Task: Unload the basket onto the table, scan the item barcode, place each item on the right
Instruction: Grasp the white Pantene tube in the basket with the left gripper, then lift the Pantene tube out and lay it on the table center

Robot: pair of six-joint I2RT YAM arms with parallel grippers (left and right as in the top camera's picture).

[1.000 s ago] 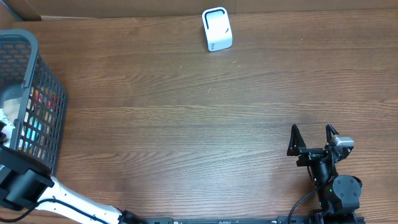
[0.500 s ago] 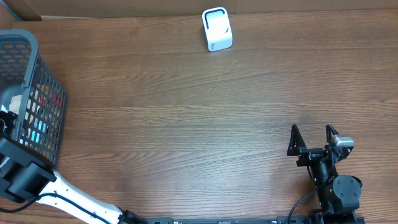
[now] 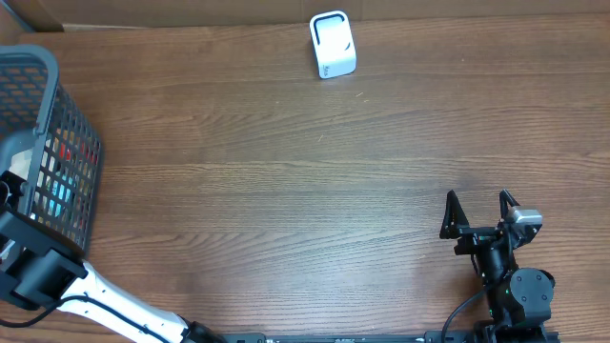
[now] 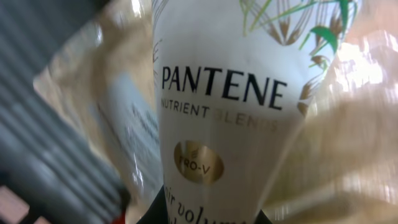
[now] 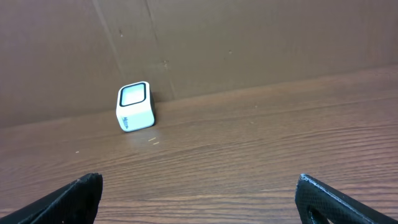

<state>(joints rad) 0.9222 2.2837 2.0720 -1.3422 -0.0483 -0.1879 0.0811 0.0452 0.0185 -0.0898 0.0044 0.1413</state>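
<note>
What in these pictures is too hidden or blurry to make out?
Barcode: the left wrist view shows only the front label of the Pantene bottle; its back faces away.
Basket contents: overhead, the mesh hides all but coloured bits; the left wrist view blurs them.
Scanner markings: too small overhead and in the right wrist view.

Overhead looks down; right wrist faces the shared scanner [image 3: 333, 45].
</note>
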